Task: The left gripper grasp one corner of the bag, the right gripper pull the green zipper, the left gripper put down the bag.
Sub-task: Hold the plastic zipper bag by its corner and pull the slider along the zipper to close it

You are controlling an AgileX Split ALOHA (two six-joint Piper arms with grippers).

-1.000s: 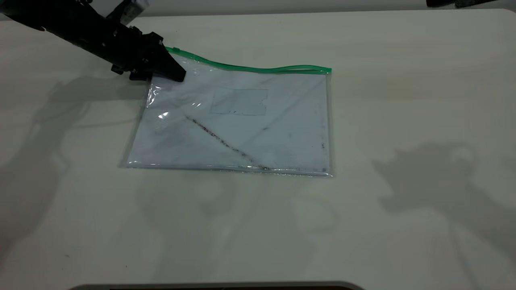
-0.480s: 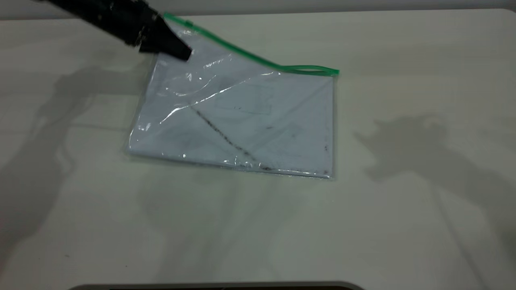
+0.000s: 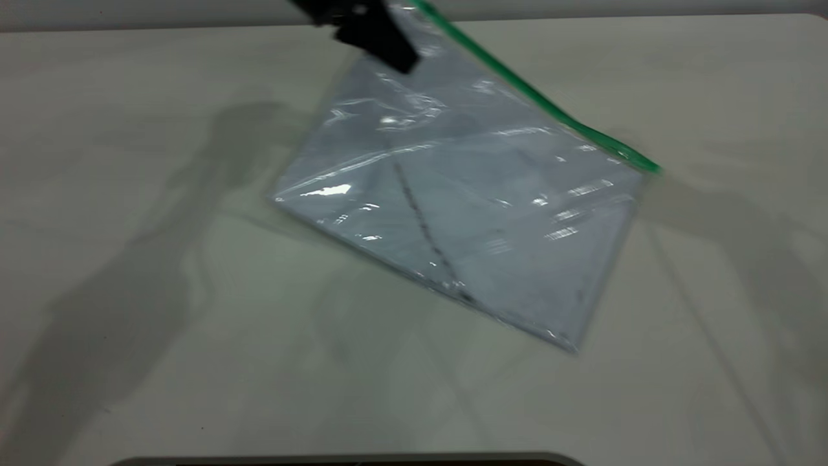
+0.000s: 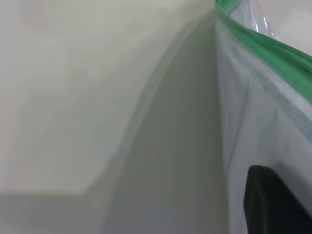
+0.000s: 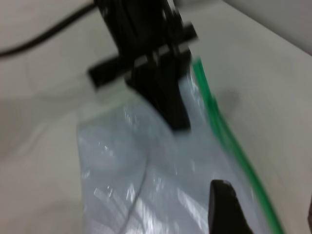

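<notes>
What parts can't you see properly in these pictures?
- Left gripper: the exterior view's top edge cuts it off; it is shut on the bag.
- Zipper slider: too small and blurred in every view.
- Card pocket: lost in glare, exterior view.
- Right gripper: only one finger shows clearly in its wrist view, open.

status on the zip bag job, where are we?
Done: the left gripper is shut on the bag at its green-edged corner, with that end lifted and the far corner hanging low near the table. In hand: the right gripper hangs open close to the green zipper, not touching it. Left: pull the zipper along, then put the bag down.
</notes>
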